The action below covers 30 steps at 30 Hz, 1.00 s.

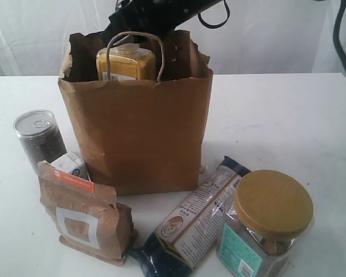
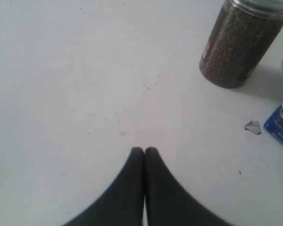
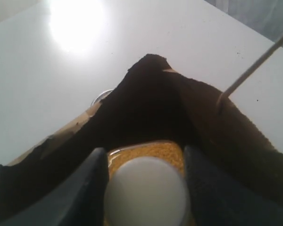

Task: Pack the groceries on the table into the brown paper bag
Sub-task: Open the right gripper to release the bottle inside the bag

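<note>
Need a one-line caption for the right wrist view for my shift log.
Right end effector gripping the yellow white-capped bottle by its cap, above the brown paper bag's dark open mouth.

In the exterior view the bag (image 1: 138,138) hides the lower part of the yellow bottle (image 1: 127,63), and the pouch (image 1: 83,216) covers most of the small carton (image 1: 72,164). The bottom edge cuts the jar (image 1: 271,208) and the blue packet (image 1: 193,222). Label print is too small to read.

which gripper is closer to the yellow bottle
Right. The right gripper grips the yellow bottle in the brown paper bag; the left gripper is shut over the table near the grey can.
</note>
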### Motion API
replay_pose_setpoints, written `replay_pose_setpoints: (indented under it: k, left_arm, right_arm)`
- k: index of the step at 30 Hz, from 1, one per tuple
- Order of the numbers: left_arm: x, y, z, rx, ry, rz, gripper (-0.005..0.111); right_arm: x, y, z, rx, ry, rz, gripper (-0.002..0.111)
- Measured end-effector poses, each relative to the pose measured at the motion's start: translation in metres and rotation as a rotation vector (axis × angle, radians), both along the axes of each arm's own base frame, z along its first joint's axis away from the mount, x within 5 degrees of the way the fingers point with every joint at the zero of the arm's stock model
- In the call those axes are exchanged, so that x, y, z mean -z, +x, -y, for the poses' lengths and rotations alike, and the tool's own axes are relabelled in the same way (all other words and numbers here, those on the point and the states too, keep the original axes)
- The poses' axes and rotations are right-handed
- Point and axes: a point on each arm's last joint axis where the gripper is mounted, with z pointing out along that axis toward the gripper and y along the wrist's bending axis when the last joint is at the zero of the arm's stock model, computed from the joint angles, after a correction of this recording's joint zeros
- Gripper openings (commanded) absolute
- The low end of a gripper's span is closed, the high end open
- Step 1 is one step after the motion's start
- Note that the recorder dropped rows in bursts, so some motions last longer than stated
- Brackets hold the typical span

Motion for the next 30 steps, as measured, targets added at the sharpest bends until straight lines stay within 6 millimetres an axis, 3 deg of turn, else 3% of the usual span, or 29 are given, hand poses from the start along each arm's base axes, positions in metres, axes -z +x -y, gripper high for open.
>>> replay_pose_setpoints:
  k: [6,30]
  left_arm:
    - [0.0,0.0,0.0,0.0,0.0,0.0,0.0]
    - [0.0,0.0,0.0,0.0,0.0,0.0,0.0]
  right_arm:
    - [0.0012,-0.0018,-0.0004,-0.013,-0.004,-0.029,0.058]
    - [-0.0052,-0.0023,-0.0002,0.009,0.027,-0.026,0.057]
